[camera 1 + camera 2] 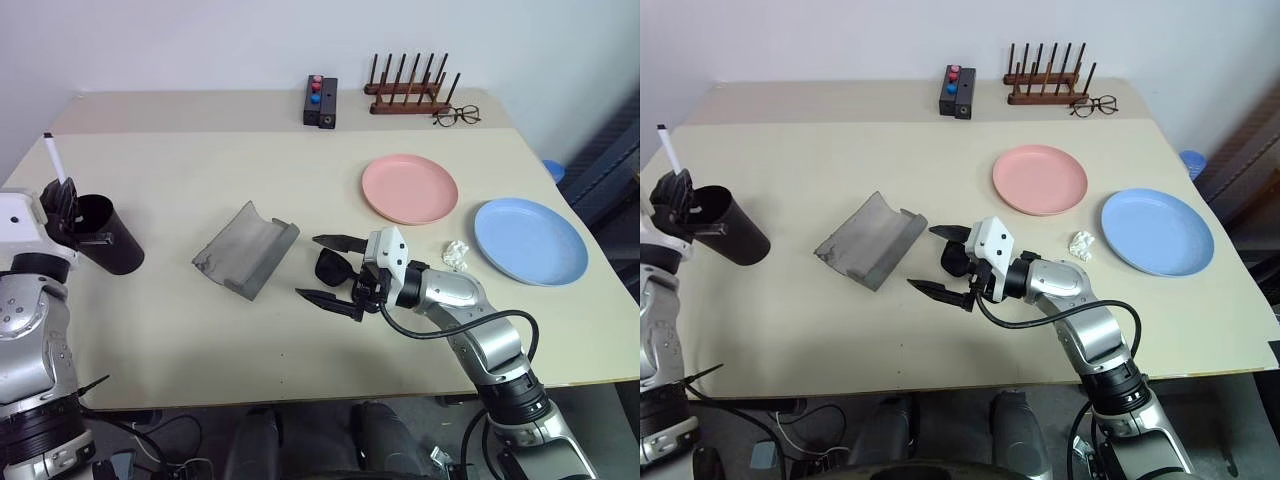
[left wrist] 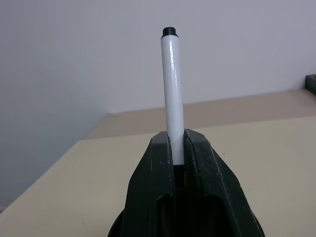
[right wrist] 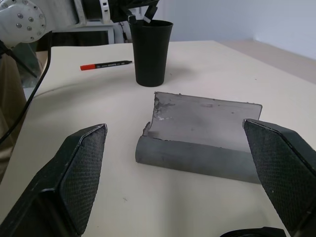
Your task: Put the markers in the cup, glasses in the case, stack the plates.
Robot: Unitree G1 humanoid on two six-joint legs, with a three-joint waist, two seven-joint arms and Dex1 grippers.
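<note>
Salmon pink plate (image 1: 409, 188), light blue plate (image 1: 530, 240), black cup (image 1: 108, 236), grey case (image 1: 245, 249)

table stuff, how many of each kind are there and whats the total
markers: 2, a white one in the left gripper over the cup, a red-ended one lying past the cup
cups: 1
plates: 2, pink and blue
sunglasses: 1
clear spectacles: 1
glasses case: 1
wooden rack: 1
black button box: 1
crumpled paper: 1
total: 11

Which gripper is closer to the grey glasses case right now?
Right. The right gripper hangs open just beside the grey glasses case, facing it. The left gripper is far off over the black cup, shut on the white marker.
</note>
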